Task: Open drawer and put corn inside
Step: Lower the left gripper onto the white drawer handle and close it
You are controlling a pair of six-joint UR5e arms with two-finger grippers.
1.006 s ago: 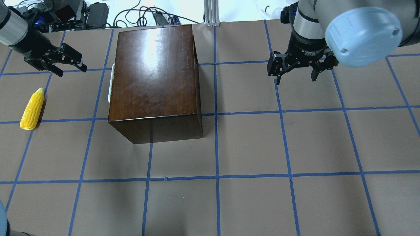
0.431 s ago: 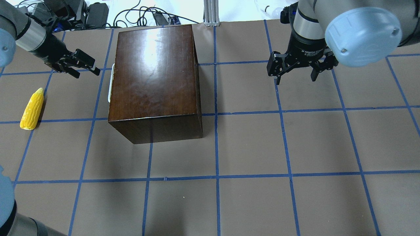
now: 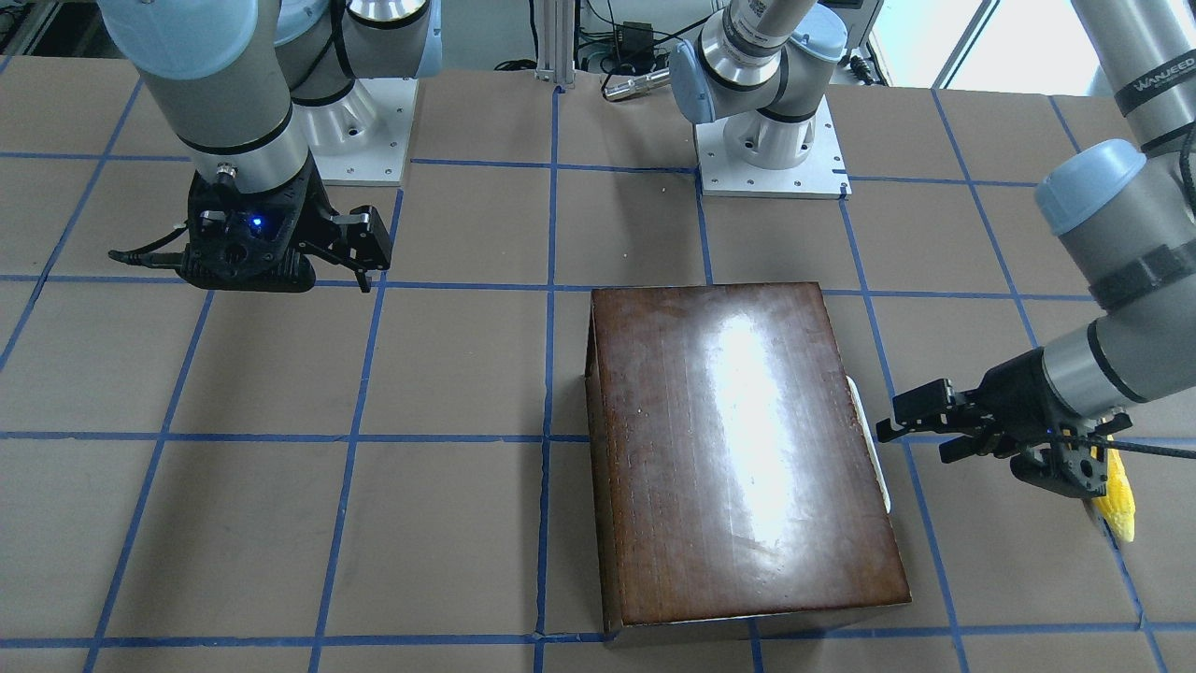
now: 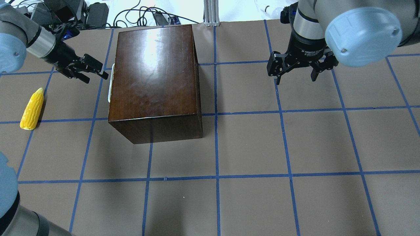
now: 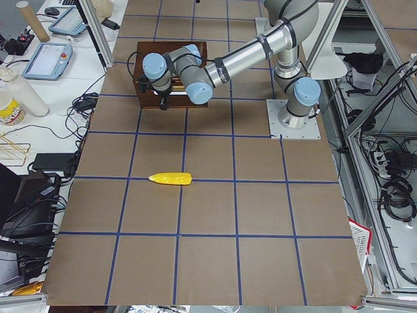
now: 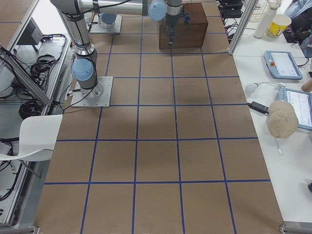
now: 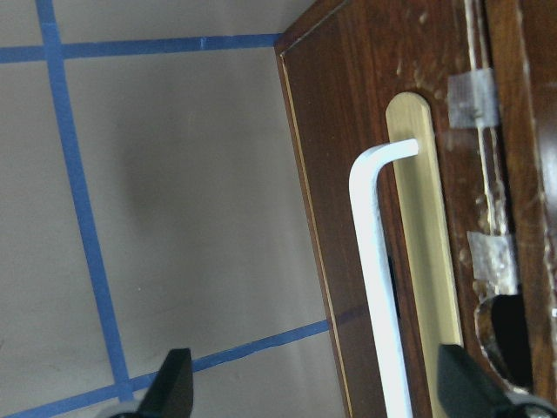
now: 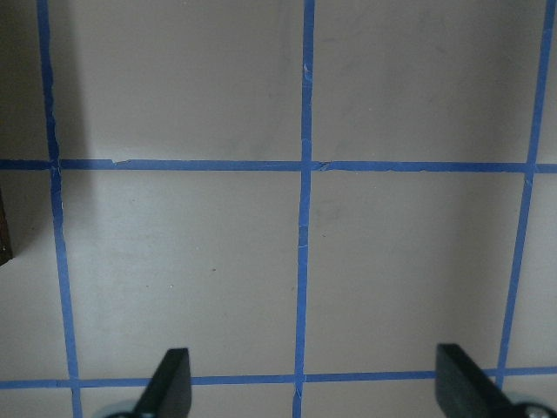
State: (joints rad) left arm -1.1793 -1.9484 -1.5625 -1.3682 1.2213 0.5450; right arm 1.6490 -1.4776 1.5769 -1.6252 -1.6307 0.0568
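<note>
The glossy dark-brown box (image 4: 154, 82) stands at the table's centre-left. Its drawer front (image 7: 335, 218) faces my left arm and sits flush with the box. The whitish handle (image 4: 111, 82) shows close up in the left wrist view (image 7: 376, 287). My left gripper (image 4: 97, 78) is open and empty. It points at the handle from a short way off, not touching it, and the handle lies between its fingers in the wrist view (image 7: 318, 387). The yellow corn (image 4: 32, 108) lies on the table left of the box. My right gripper (image 4: 295, 79) is open and empty, hovering right of the box.
Blue tape lines grid the brown table. Cables and equipment (image 4: 82, 13) lie beyond the far edge, beside an aluminium post (image 4: 211, 13). The arm bases (image 3: 771, 159) are bolted at the robot's side. Monitors and cups stand on side benches (image 5: 39, 72).
My left gripper has moved right, from above the corn's area up to the box's handle side. The right arm, the corn and the box have not moved.
</note>
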